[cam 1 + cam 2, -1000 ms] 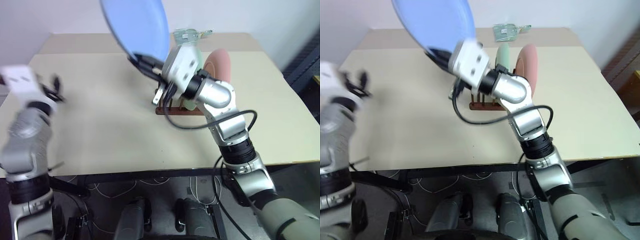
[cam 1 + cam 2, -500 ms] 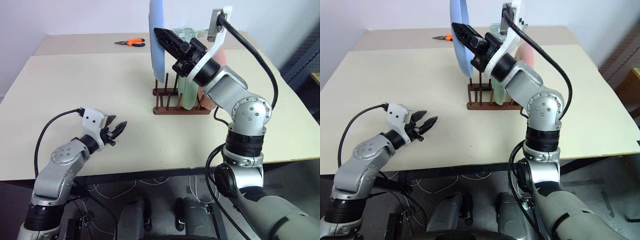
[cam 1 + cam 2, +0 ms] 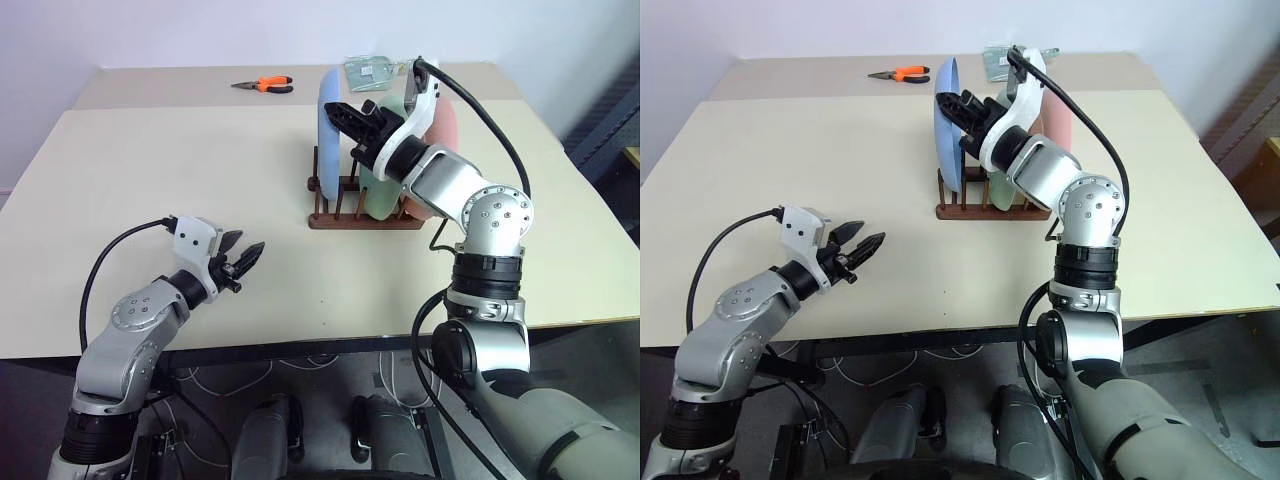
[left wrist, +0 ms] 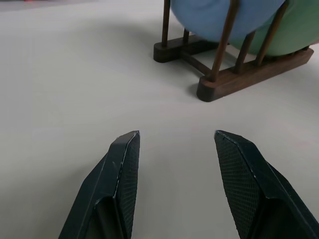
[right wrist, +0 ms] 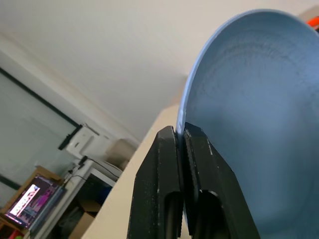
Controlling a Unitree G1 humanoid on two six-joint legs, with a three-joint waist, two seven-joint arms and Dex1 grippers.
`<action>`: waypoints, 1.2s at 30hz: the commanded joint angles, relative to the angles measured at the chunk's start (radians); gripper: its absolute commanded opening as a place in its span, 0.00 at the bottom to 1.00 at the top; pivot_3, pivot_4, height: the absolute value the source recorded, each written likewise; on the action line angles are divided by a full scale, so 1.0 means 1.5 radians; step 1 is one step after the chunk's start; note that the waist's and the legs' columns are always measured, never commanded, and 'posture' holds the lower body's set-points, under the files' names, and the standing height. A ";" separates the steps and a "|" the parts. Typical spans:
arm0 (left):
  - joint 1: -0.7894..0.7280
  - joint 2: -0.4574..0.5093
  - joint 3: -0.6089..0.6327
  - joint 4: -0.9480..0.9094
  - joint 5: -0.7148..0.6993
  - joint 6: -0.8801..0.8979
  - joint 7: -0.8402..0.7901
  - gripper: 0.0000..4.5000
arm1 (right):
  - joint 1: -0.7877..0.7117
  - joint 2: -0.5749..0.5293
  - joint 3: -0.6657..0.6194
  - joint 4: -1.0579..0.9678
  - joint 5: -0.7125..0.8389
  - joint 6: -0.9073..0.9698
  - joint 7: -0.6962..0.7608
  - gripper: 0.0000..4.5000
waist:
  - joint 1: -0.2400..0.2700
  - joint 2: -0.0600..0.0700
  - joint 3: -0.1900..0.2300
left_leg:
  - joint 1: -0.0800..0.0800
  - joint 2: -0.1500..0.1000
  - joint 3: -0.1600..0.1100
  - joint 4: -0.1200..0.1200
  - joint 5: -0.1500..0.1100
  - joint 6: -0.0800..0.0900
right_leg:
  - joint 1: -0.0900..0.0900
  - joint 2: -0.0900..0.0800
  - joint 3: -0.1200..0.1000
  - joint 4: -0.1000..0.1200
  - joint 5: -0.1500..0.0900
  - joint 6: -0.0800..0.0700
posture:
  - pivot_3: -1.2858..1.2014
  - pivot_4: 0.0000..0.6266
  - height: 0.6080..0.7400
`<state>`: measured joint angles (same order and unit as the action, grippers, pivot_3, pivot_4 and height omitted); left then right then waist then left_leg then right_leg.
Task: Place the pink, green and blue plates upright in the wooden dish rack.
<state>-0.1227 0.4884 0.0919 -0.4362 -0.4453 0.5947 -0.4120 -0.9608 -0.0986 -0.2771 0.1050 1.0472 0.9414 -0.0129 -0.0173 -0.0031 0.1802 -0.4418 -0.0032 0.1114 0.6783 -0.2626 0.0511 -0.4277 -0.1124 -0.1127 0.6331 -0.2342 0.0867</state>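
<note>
Down from its raised position half a second ago, the blue plate (image 3: 329, 130) now stands upright in the rack (image 3: 362, 215), its lower edge between the pegs at the rack's left end. The right gripper (image 3: 345, 112) is clamped on the plate's rim near the top; the right wrist view shows both black fingers (image 5: 159, 184) pinched on the thin edge. Just right of it in the rack stands the green plate (image 3: 380, 195), and beyond that the pink plate (image 3: 443, 130), both upright. The rack sits toward the far right part of the counter (image 3: 150, 180), well in from every edge.

Left of the middle, toward the front, the left gripper (image 3: 243, 261) hovers just over the counter, pointing toward the rack with its jaws apart and nothing between them, well apart from the rack. It has barely shifted in that half second.

Orange-handled pliers (image 3: 264, 85) lie near the far edge, and a clear packet (image 3: 372, 68) lies at the far edge behind the rack.
</note>
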 commanded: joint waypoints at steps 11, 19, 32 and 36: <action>-0.002 -0.016 0.003 -0.050 -0.001 0.022 0.009 0.56 | 0.046 -0.265 0.308 -0.218 -0.445 -0.309 0.294 0.65 | 0.003 0.000 0.000 | 0.000 0.000 0.000 0.000 0.000 0.000 | 0.000 0.000 0.000 0.000 0.000 0.000 | 0.52 0.24 1.00; -0.005 -0.004 -0.002 -0.009 0.024 0.001 -0.008 0.56 | 0.274 -0.476 -0.014 -0.279 -0.314 -0.259 0.445 0.65 | 0.021 0.000 0.000 | -0.001 0.000 0.000 0.002 -0.001 0.002 | 0.001 -0.001 -0.001 -0.002 0.000 0.001 | 0.52 0.24 1.00; -0.030 0.000 -0.019 0.051 0.055 -0.030 -0.044 0.56 | 0.438 -0.506 -0.068 -0.313 -0.300 -0.259 0.507 0.59 | 0.004 0.004 0.000 | 0.001 0.001 0.000 0.002 -0.002 0.003 | 0.002 -0.002 0.000 -0.001 0.000 0.000 | 0.52 0.24 1.00; -0.031 -0.003 -0.014 0.055 0.054 -0.034 -0.046 0.56 | 0.413 -0.504 0.066 -0.368 -0.374 -0.253 0.489 0.26 | 0.007 0.004 0.000 | 0.001 0.001 0.000 0.003 -0.002 0.003 | 0.002 -0.003 0.000 -0.001 0.000 0.000 | 0.52 0.24 1.00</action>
<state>-0.1632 0.4808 0.0554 -0.3346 -0.3697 0.5652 -0.4783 -0.3253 -0.8530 -0.2264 -0.4154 0.5399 0.5646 0.7415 -0.0064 0.0026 0.1804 -0.4414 -0.0023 0.1108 0.6825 -0.2652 0.0552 -0.4248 -0.1171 -0.1127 0.6312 -0.2345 0.0874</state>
